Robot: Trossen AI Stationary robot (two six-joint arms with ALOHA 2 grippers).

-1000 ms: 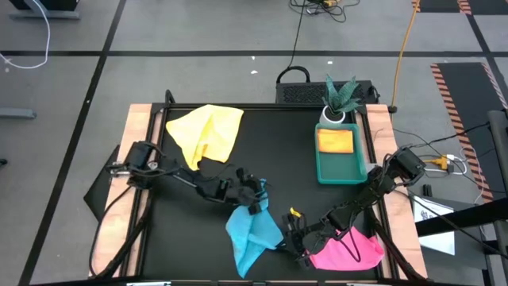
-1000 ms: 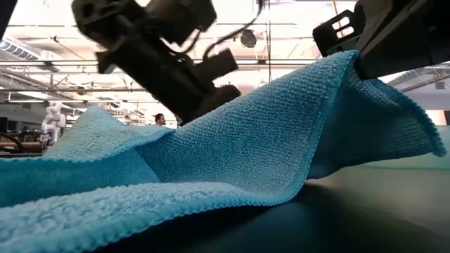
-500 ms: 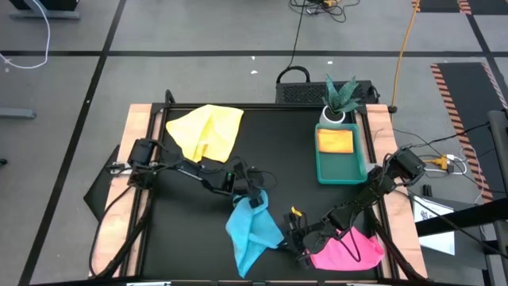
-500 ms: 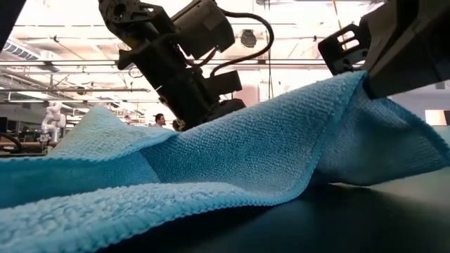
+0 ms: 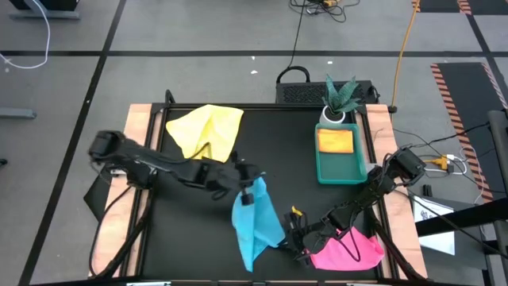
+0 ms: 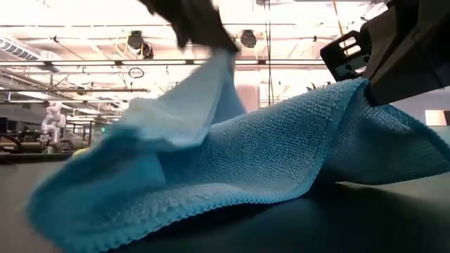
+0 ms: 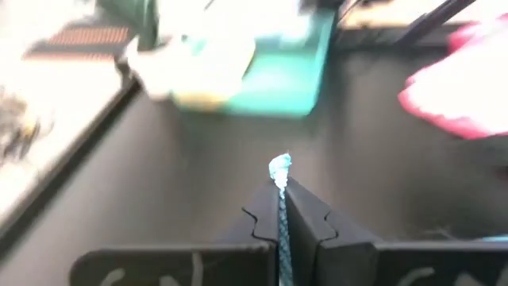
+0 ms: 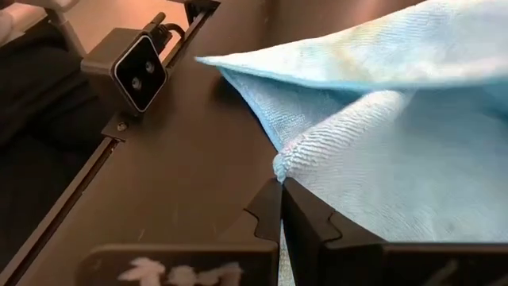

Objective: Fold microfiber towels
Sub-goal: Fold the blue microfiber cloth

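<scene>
Blue towel [image 5: 255, 222] lies at the table's near middle, between the yellow towel [image 5: 208, 131] farther back and the pink towel [image 5: 349, 250] at the near right. The left gripper [image 5: 248, 189] pinches its far corner and holds it raised; the right gripper [image 5: 292, 238] is pressed shut on the near right corner. It drapes and sags between the two pinches: light, limp, nappy enough to resist slipping, so best taken at corners or hem

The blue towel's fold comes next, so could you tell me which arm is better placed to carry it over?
Probably the left: its gripper has a blue towel corner raised, while the right gripper pins the opposite edge low.
</scene>
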